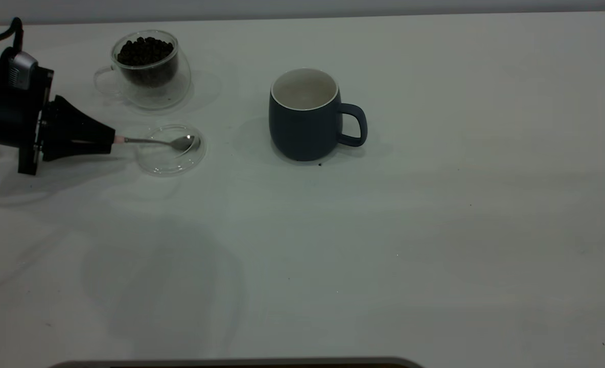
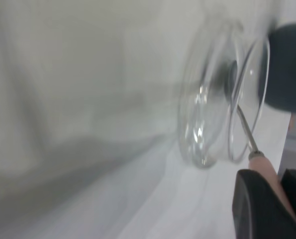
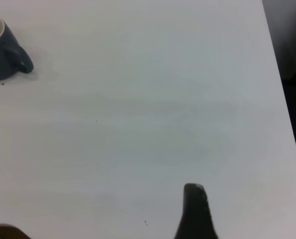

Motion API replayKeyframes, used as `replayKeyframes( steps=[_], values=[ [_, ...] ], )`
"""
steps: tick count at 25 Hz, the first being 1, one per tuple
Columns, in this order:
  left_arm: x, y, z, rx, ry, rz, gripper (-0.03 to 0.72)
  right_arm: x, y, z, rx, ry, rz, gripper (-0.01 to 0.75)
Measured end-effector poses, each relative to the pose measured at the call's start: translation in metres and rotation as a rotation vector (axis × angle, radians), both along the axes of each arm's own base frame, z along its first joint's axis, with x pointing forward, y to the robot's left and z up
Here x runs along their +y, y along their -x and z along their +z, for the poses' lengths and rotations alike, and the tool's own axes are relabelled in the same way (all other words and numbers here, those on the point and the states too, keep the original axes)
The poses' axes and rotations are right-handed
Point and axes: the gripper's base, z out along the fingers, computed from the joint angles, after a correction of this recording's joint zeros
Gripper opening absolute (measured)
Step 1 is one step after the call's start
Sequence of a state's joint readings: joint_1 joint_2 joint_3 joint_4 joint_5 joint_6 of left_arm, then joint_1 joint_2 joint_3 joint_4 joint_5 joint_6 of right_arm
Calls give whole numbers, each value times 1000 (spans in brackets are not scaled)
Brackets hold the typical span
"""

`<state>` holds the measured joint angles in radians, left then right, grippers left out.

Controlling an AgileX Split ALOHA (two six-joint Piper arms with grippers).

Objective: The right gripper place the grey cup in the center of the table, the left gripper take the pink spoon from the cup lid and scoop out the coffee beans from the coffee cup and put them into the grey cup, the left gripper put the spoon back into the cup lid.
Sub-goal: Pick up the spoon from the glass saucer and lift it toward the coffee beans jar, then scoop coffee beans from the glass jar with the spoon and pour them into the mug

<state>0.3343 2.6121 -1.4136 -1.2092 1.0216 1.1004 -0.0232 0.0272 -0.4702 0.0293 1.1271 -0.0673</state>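
The grey cup stands upright and empty near the table's middle, handle toward the right; it also shows in the right wrist view. A glass coffee cup full of dark beans stands at the far left. In front of it lies the clear cup lid with the spoon resting across it, bowl inside the lid. My left gripper is shut on the spoon's pink handle, low over the table beside the lid. The right gripper is far off to the right, over bare table.
A white table carries everything. A dark speck lies at the grey cup's base. The table's right edge runs near my right gripper. A dark rim shows at the near edge.
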Motion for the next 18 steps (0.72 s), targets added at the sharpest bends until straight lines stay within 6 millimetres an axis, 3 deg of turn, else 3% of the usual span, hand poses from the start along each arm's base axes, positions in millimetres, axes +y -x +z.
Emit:
replayKeyframes(
  steps=[6,13,18],
  values=[
    [15,6,14,-15,-25,-74,115,0,0,0,0,0,0,591],
    [26,-3,62,-151,-100,-125,115,0,0,0,0,0,0,591],
    [30,-21,103,-304,-151,-165,115,0,0,0,0,0,0,591]
  ],
)
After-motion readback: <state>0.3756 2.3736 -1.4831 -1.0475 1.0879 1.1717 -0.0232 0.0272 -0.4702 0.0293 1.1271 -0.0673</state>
